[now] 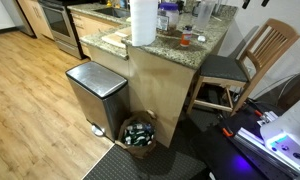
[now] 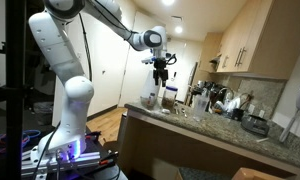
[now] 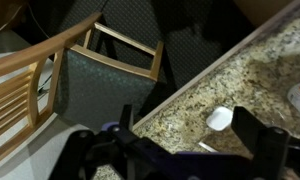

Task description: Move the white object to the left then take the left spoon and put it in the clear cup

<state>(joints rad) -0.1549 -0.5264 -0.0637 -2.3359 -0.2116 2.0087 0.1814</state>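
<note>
Dark fingers [image 3: 258, 140] are seen spread to their widest, nothing held between them, and the arm [image 2: 52, 45] is carried high above the surface [image 3: 270, 70]. Just beyond them, the white object [image 3: 220, 118] is spotted lying on the speckled granite, near the surface's edge. First step in hand, it is judged: the lump is to be shifted left. A straight descent is wanted, so that the lump is bracketed between the fingers or met flat by one of them. The push is best kept low, slow and along the edge, so nothing is tipped toward the chair [image 3: 100, 85] below. Farther back, the paper-towel roll [image 1: 142, 22] is to be left undisturbed.
</note>
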